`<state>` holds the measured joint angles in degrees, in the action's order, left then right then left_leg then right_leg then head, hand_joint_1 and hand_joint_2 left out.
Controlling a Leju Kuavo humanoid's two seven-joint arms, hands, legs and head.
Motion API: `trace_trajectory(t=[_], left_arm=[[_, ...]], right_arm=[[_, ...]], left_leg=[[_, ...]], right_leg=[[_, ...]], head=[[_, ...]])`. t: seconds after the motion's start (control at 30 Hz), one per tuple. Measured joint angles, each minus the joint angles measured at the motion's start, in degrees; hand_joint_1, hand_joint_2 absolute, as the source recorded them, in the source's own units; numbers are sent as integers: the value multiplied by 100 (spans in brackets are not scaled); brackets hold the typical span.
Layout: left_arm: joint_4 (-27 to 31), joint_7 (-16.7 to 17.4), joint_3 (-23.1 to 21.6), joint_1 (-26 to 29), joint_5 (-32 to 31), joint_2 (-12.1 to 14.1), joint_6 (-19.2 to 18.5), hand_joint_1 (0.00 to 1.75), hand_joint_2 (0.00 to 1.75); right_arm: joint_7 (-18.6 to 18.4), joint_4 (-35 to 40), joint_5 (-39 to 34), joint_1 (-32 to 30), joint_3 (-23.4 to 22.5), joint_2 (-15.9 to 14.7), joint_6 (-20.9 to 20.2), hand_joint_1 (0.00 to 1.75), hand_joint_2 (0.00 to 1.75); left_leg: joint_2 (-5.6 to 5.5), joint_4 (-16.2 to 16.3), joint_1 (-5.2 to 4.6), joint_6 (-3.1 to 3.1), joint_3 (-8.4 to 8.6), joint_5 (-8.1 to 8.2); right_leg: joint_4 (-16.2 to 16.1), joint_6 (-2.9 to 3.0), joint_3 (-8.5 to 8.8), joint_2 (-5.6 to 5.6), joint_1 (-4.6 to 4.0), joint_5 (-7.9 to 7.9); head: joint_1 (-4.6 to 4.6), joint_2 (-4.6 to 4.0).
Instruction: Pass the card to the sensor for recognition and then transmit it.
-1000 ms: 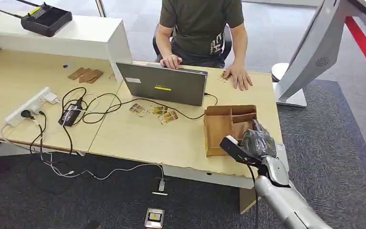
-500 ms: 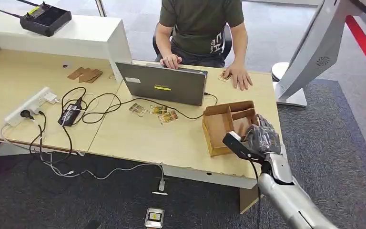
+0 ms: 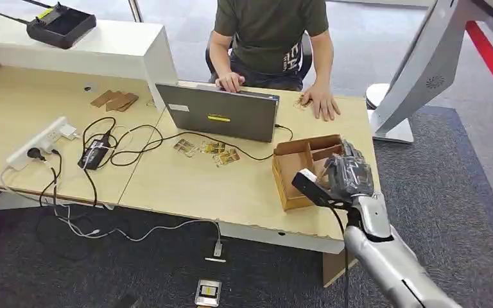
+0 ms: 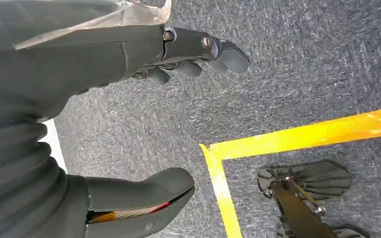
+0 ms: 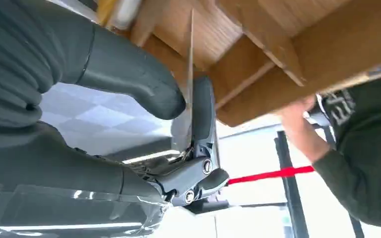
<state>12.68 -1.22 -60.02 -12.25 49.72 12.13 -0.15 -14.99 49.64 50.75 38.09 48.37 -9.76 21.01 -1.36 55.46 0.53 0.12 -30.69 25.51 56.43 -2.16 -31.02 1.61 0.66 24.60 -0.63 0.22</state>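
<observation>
Right hand [image 3: 348, 176] at the box [image 3: 295, 168] – thumb and fingers clamped on a card [image 5: 188, 84], edge-on to lift free – left hand [image 4: 129, 99] hangs, fingers apart

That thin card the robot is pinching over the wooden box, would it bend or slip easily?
The card looks flat and straight edge-on, so probably fairly stiff. It seems very thin, so likely light. The right hand pinches only a narrow area, so it may slip or twist if bumped on the wooden box.

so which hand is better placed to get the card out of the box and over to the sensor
The right hand. It is already at the wooden box on the table, with a thin card edge-on between its thumb and fingers. The left hand hangs open over the carpet, holding nothing.
</observation>
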Motion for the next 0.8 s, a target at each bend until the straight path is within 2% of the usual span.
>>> trace_trajectory(t=[0.1,0.37,0.57,0.8], left_arm=[[0,4,-2,-23,-26,-15,-18,0,175],[2,122,-15,-178,-199,-72,-140,0,175],[2,236,-65,-335,-299,-151,-208,0,175],[2,269,-140,-414,-306,-216,-269,0,175]], right_arm=[[26,118,127,102,4,101,-29,175,175],[400,87,204,582,33,512,-258,175,175],[522,-371,184,1025,74,816,-402,175,175],[640,-944,177,1300,105,1139,-383,175,175]], left_leg=[[0,0,1,-1,0,-1],[-3,0,1,-2,-5,-2],[-2,0,1,-1,-6,-3],[-2,1,1,-1,-7,-2]], right_leg=[[1,0,0,0,-1,0],[2,0,-5,0,-1,0],[2,0,-5,0,0,-1],[1,0,-8,0,-1,0]], head=[[0,0],[-2,0],[-2,0],[0,0]])
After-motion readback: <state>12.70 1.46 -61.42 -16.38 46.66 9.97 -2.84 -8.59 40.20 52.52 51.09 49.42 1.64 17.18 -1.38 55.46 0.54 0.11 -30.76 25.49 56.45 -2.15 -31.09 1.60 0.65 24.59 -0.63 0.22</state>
